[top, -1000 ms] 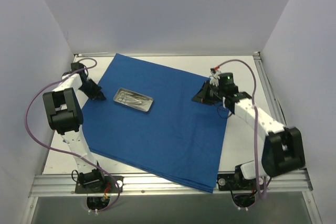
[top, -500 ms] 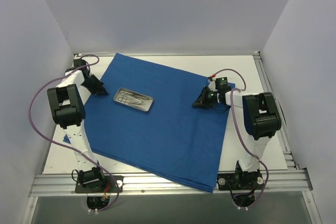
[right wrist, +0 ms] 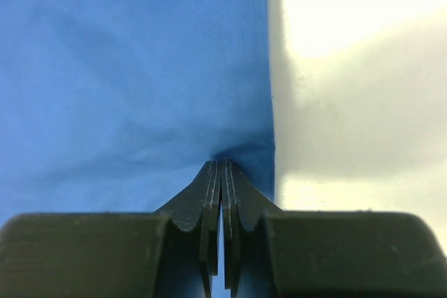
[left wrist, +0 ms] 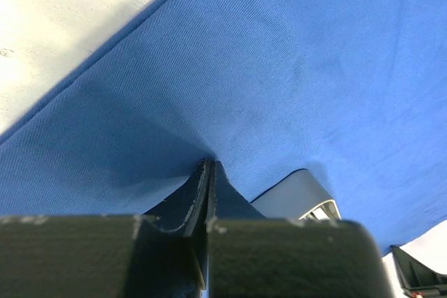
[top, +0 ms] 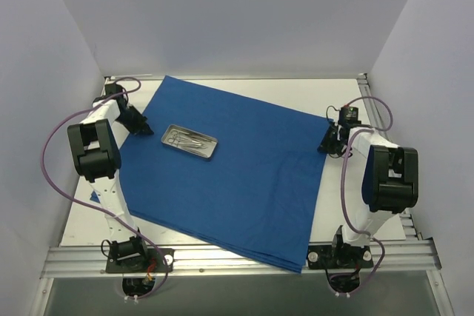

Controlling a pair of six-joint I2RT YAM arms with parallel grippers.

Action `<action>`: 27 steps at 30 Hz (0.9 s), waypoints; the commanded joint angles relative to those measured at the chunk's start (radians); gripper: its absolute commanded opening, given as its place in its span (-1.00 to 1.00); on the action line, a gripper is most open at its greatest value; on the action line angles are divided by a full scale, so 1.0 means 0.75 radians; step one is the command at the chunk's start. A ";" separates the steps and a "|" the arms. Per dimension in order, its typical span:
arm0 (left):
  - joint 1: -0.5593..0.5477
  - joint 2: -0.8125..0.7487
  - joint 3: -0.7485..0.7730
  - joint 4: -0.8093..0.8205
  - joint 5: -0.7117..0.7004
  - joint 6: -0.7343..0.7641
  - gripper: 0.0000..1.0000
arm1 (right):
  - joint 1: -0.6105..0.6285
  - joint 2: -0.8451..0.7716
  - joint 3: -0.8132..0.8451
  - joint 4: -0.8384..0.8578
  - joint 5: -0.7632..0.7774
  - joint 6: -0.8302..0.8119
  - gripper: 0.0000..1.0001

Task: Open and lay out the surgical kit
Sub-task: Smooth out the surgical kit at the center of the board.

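- The royal-blue drape (top: 244, 160) lies opened out flat and covers most of the white table (top: 341, 94); it sits askew, its far corner towards the back wall and its near corner at the front rail (top: 222, 258)
- A small rectangular metal tray (top: 212, 148) rests on the drape's left-far part; thin silver scissor-like instruments (top: 185, 138) lie inside it, too small to count
- The left gripper (top: 148, 131) is down at the drape's left edge, just beside the tray; from the left wrist camera its fingers (left wrist: 199, 193) are pressed together on a pinch of blue cloth, which puckers up at the tips; a corner of the tray shows just past them
- The right gripper (top: 325, 146) is at the opposite, right edge; in its wrist camera the fingers (right wrist: 209, 190) are closed to a thin slit with blue cloth between them, right at the hem where the drape meets bare table
- Purple cables (top: 46, 160) loop off both arms
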 commanded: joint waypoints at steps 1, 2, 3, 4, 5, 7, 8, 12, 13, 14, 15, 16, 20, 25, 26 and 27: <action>-0.010 0.019 -0.024 -0.016 -0.066 0.017 -0.95 | 0.015 -0.027 0.134 -0.093 -0.009 -0.079 -1.00; -0.012 0.010 -0.028 -0.014 -0.072 0.019 -0.95 | 0.026 -0.022 0.177 -0.071 -0.069 -0.079 -1.00; -0.012 -0.002 -0.028 -0.012 -0.078 0.019 -0.95 | 0.030 -0.010 0.198 -0.030 -0.160 -0.067 -1.00; -0.012 -0.004 -0.030 -0.010 -0.078 0.021 -0.95 | 0.034 0.000 0.216 -0.012 -0.196 -0.061 -1.00; -0.012 -0.006 -0.028 -0.016 -0.078 0.021 -0.95 | 0.038 0.018 0.237 -0.001 -0.223 -0.059 -1.00; -0.012 -0.006 -0.032 -0.014 -0.072 0.021 -0.95 | 0.038 0.069 0.296 0.015 -0.251 -0.063 -1.00; -0.012 -0.008 -0.034 -0.010 -0.070 0.021 -0.95 | 0.038 0.112 0.313 0.035 -0.257 -0.067 -1.00; -0.012 0.000 -0.034 -0.004 -0.070 0.017 -0.95 | 0.018 0.262 0.378 0.072 -0.321 -0.044 -1.00; -0.012 0.002 -0.034 -0.006 -0.068 0.015 -0.95 | 0.013 0.292 0.388 0.076 -0.339 -0.028 -1.00; -0.012 0.006 -0.032 -0.008 -0.070 0.013 -0.95 | 0.011 0.335 0.384 0.076 -0.341 -0.022 -1.00; -0.012 0.008 -0.032 -0.008 -0.068 0.013 -0.95 | 0.001 0.348 0.378 0.074 -0.325 -0.020 -1.00; -0.012 0.010 -0.032 -0.006 -0.072 0.013 -0.95 | -0.005 0.354 0.352 0.076 -0.307 -0.026 -1.00; -0.014 0.025 -0.038 0.000 -0.080 0.011 -0.95 | -0.085 0.344 0.268 0.054 -0.235 -0.059 -1.00; -0.012 0.029 -0.055 0.004 -0.107 0.011 -0.95 | -0.193 0.264 0.227 -0.028 0.000 -0.106 -1.00; -0.010 0.033 -0.053 0.004 -0.109 0.011 -0.95 | -0.199 0.256 0.255 -0.072 0.049 -0.112 -1.00; -0.012 0.033 -0.053 0.006 -0.113 0.011 -0.95 | -0.199 0.254 0.274 -0.087 0.094 -0.120 -1.00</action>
